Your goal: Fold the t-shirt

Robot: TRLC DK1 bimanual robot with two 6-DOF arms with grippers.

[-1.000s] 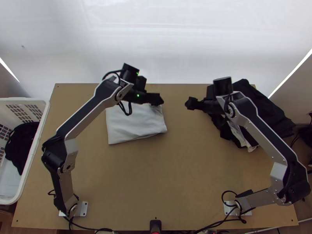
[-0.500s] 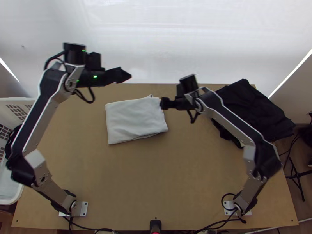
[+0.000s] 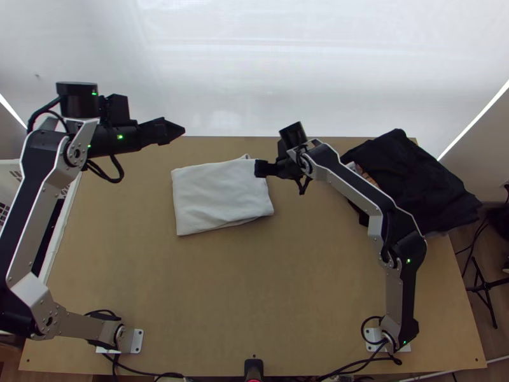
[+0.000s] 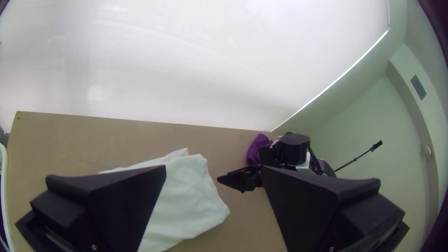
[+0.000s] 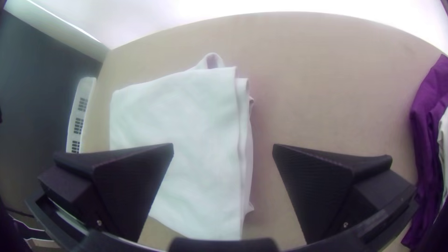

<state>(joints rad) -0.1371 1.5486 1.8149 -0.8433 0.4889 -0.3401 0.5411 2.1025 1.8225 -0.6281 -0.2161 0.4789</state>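
over by the far edge of the smooth, light wooden table (image 3: 254, 286), the left gripper (image 3: 176, 130) hangs with its flat black fingers wide apart, nothing between them, its arm bowed out past the left edge. the right arm angles in, its gripper (image 3: 259, 168) spread just as wide and empty, by the far right corner of the folded white cloth t-shirt (image 3: 219, 197). that's a soft, lightly creased rectangle, layers stacked along one side, left of centre toward the far edge. compared with half a second ago, both grippers have shifted left, the left one farther; the shirt hasn't budged.
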